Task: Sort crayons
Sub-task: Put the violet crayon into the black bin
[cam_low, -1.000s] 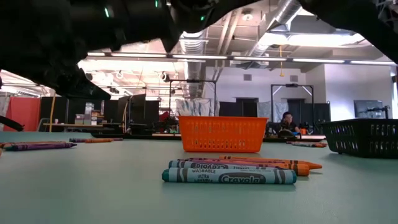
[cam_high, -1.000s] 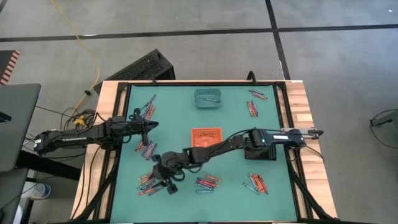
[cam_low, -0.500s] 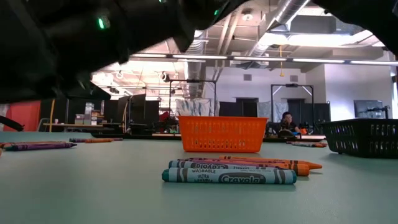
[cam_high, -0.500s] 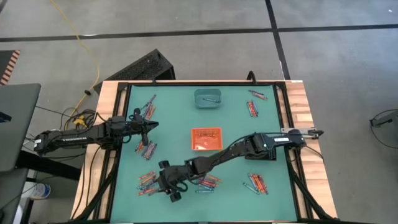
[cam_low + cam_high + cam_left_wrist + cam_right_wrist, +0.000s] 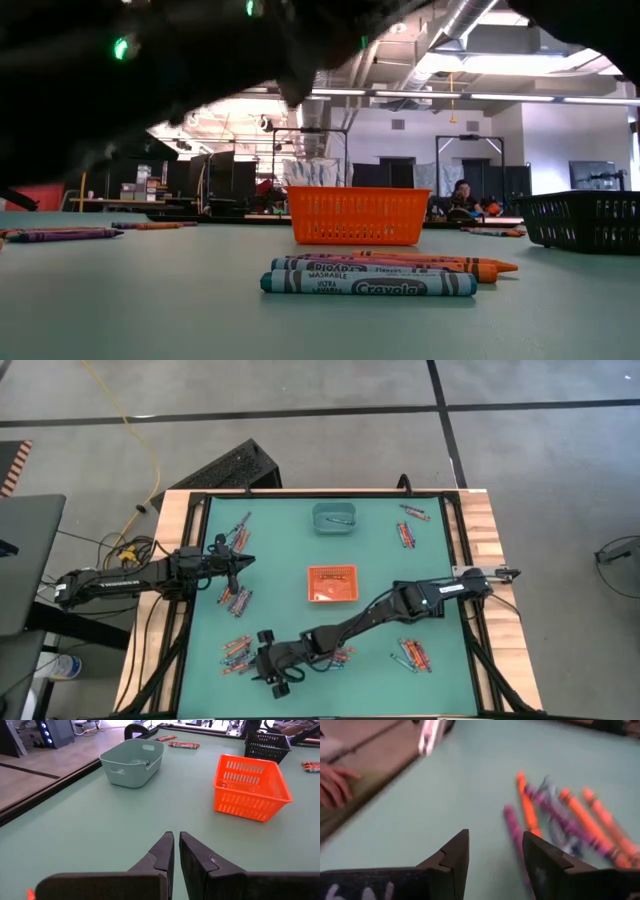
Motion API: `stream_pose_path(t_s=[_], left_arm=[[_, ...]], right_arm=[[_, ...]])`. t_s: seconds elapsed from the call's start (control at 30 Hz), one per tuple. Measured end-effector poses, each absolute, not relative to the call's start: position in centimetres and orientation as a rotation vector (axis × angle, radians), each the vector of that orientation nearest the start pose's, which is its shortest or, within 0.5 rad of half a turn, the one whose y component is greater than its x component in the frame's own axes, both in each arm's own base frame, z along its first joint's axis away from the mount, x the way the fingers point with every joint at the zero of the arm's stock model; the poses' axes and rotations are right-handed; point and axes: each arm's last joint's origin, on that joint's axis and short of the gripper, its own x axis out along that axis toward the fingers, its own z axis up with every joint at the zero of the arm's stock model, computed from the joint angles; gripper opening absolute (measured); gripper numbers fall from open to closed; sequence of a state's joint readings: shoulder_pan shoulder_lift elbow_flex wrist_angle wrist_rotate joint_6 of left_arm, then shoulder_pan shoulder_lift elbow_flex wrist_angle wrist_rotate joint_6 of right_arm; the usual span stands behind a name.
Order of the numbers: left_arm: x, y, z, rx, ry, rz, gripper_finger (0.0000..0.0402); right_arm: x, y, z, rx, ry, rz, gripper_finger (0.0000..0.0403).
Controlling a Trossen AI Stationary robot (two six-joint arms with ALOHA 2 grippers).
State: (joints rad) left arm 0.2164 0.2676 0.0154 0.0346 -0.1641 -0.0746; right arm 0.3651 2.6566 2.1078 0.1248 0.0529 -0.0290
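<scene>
Crayons lie flat on the green mat in small clusters: near left (image 5: 237, 652), near middle (image 5: 335, 653), near right (image 5: 412, 654), left (image 5: 238, 600), far left (image 5: 237, 538) and far right (image 5: 405, 535). My right gripper (image 5: 268, 668) is open and empty, low over the mat between the two near clusters. Its wrist view (image 5: 495, 865) shows orange and purple crayons (image 5: 555, 820) just ahead of the fingers. My left gripper (image 5: 240, 563) hangs at the mat's left side, shut and empty (image 5: 174, 851). The low view shows the near middle cluster (image 5: 370, 275).
An orange tray (image 5: 332, 583) stands mid-mat and a teal tray (image 5: 335, 518) stands at the far side. Both show in the left wrist view, orange tray (image 5: 250, 787) and teal tray (image 5: 131, 762). A black tray (image 5: 590, 220) stands at the right, under my right arm. A black frame borders the mat.
My right gripper has moved toward the table's near edge, staying open, and its arm has come down lower over the mat. The crayons have stayed where they were.
</scene>
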Motion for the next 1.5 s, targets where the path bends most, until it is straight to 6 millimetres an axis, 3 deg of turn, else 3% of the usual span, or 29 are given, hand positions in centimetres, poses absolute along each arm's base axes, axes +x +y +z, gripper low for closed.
stream_pose_path(t_s=[0.23,0.87,1.5], left_arm=[[10.8,2.9,14.9,-0.079,0.207,0.388,0.0017],[10.8,2.9,14.9,-0.079,0.208,0.388,0.0017],[10.8,2.9,14.9,-0.079,0.208,0.388,0.0017]], right_arm=[[54.4,20.9,11.6,-0.12,0.381,0.29,0.0167],[54.4,19.2,10.0,-0.114,0.534,0.254,0.0129],[54.0,19.0,9.7,-0.13,0.603,0.248,0.0017]])
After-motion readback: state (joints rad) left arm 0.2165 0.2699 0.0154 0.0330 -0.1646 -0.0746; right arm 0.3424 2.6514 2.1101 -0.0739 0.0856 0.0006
